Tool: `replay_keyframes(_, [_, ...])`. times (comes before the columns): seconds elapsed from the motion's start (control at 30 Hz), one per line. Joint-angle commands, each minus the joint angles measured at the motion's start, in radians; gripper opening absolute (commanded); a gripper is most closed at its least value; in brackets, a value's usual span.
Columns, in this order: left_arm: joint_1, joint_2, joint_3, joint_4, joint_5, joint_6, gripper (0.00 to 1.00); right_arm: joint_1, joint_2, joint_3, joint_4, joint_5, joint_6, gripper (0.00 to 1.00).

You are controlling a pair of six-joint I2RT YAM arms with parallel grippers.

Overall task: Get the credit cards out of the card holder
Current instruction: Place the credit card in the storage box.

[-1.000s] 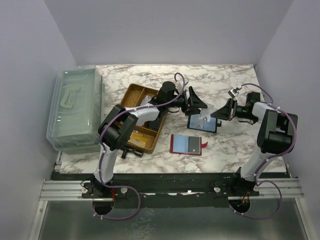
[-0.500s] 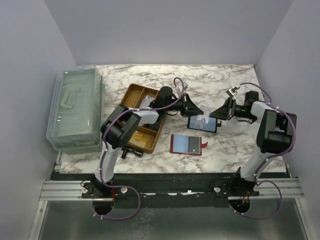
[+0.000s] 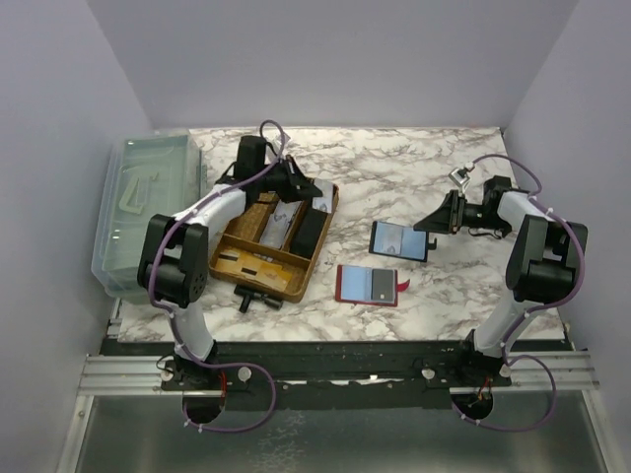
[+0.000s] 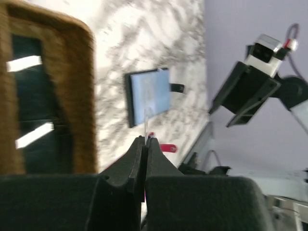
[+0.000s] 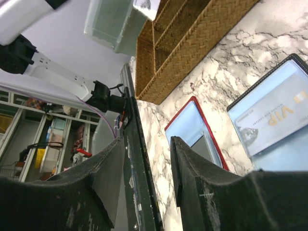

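Observation:
The black card holder [image 3: 399,239] lies open on the marble, with a pale VIP card [image 5: 269,118] still under its clear window. My left gripper [image 3: 304,189] hangs over the wicker basket [image 3: 258,183], shut on a thin credit card [image 4: 145,122] that I see edge-on between the fingers [image 4: 134,159]. My right gripper [image 3: 430,223] is just right of the holder, open and empty. In the right wrist view the gripper [image 5: 147,144] has only bare table edge in its gap. A red card holder [image 3: 369,284] lies nearer the front.
The basket holds a black case [image 3: 309,232] and pale slips [image 3: 279,214]. A clear plastic lidded box [image 3: 148,212] stands at the left edge. A small black tool [image 3: 258,299] lies in front of the basket.
My left arm has swung left from the black card holder to above the basket, shut on a card. My right gripper has opened and let go of the card.

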Motion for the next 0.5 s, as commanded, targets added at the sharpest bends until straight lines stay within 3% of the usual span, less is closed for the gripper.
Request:
replay_keyframes(0.0, [0.056, 0.006, 0.232, -0.75, -0.148, 0.565, 0.0, 0.003, 0.015, 0.031, -0.077, 0.053, -0.094, 0.49])
replay_keyframes(0.17, [0.077, 0.025, 0.313, -0.918, -0.296, 0.729, 0.0, 0.003, 0.022, 0.045, -0.102, 0.065, -0.113, 0.49])
replay_keyframes(0.47, [0.089, 0.074, 0.364, -0.997, -0.367, 0.84, 0.0, 0.003, 0.025, 0.039, -0.098, 0.077, -0.108, 0.49])
